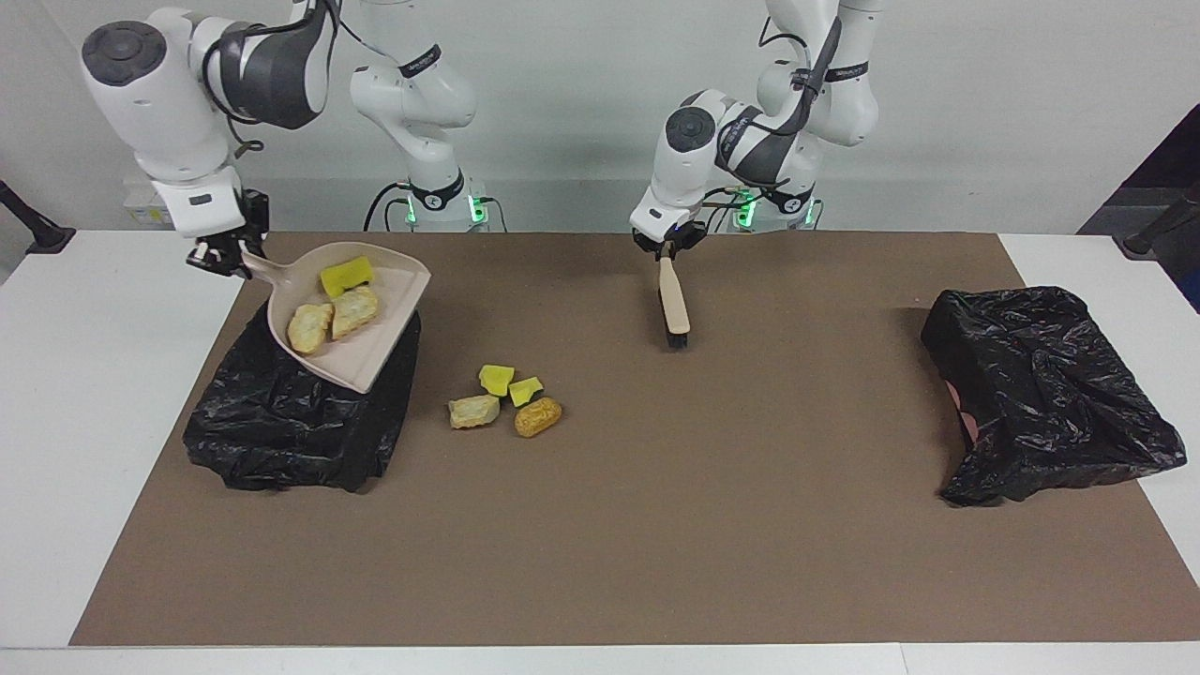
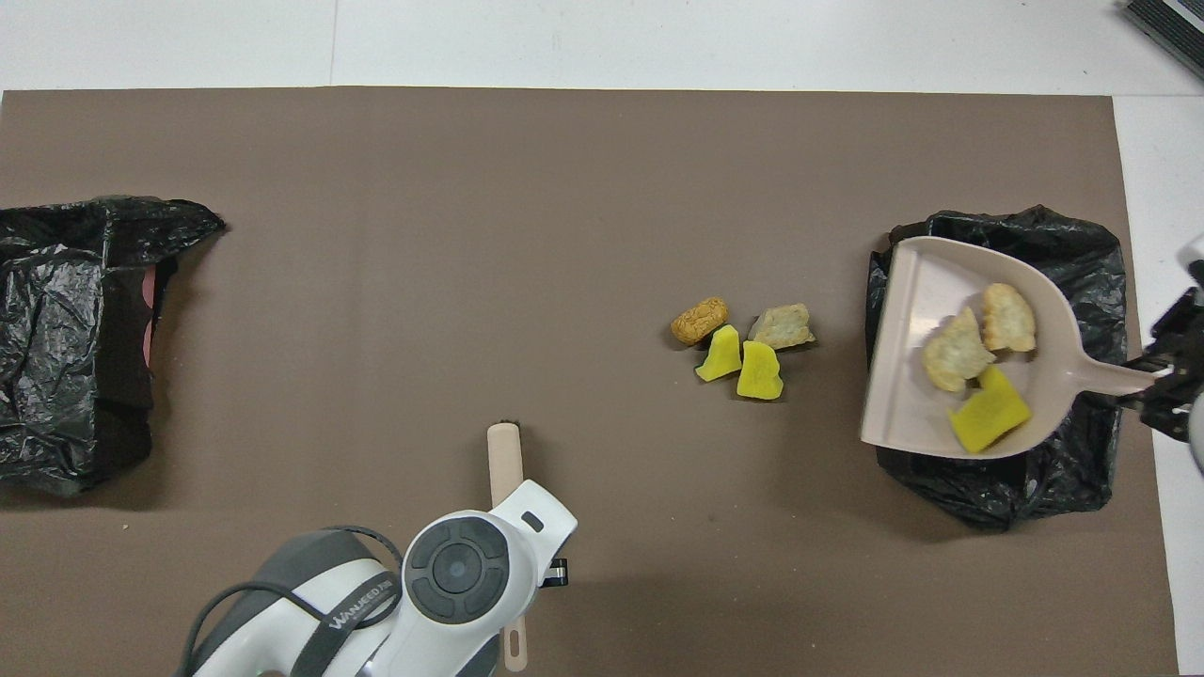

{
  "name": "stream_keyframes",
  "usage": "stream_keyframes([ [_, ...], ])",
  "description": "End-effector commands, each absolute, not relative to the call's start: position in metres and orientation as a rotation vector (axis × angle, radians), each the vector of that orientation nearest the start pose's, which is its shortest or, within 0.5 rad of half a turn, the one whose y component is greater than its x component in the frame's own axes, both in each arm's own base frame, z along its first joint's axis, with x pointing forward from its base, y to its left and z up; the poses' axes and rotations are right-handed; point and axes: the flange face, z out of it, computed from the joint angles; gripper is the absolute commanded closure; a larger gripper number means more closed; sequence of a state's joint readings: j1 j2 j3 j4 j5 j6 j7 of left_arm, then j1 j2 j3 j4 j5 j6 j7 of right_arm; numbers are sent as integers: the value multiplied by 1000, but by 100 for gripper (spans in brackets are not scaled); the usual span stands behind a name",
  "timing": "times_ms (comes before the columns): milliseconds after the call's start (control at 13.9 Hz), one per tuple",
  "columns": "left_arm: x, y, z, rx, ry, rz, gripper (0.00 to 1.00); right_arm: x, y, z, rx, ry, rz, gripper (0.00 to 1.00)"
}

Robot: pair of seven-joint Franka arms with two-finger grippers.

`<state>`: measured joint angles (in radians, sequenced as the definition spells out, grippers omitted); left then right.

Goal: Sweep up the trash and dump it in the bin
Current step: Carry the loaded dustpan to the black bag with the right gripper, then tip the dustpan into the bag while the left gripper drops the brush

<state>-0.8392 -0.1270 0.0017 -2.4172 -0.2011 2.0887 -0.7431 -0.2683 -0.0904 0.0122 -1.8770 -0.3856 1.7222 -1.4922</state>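
Note:
My right gripper [image 1: 225, 255] is shut on the handle of the beige dustpan [image 1: 375, 352], which it holds tilted over the black bin [image 1: 281, 431] at the right arm's end. In the pan [image 2: 903, 395] lie a yellow sponge bit [image 1: 345, 276] and two beige lumps [image 1: 309, 326]. More trash sits on the mat beside the bin: two yellow bits [image 1: 495, 378], a beige lump [image 1: 473, 411] and an orange-brown lump [image 1: 538, 416]. My left gripper [image 1: 667, 246] is shut on the handle of the brush [image 1: 673, 305], whose head points down at the mat.
A second black bag-lined bin [image 1: 1041, 394] stands at the left arm's end of the brown mat [image 1: 656, 525]. White table strips border the mat at both ends.

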Motion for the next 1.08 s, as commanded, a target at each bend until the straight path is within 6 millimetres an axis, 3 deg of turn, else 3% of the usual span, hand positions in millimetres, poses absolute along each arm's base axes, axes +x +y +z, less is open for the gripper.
stream_keyframes([
  [0,293,-339,348,-3075,-70,448,22,503,-151,554,-2565,-2198,779,100],
  [72,294,-340,349,-3077,-76,447,0,508,-141,545,-2517,-2279,877,100],
  [216,305,-341,348,-3097,-90,425,0,513,-127,530,-2444,-2401,994,100],
  [360,321,-341,358,-3126,-99,395,0,519,-105,534,-2378,-2501,1089,100],
  [504,360,-331,375,-3166,-121,354,0,520,-92,536,-2326,-2564,1176,100],
  [720,427,-280,403,-3247,-55,268,0,522,-90,540,-2305,-2589,1291,100],
  [1008,479,-219,443,-3297,106,153,0,520,-46,551,-2321,-2550,1465,100],
])
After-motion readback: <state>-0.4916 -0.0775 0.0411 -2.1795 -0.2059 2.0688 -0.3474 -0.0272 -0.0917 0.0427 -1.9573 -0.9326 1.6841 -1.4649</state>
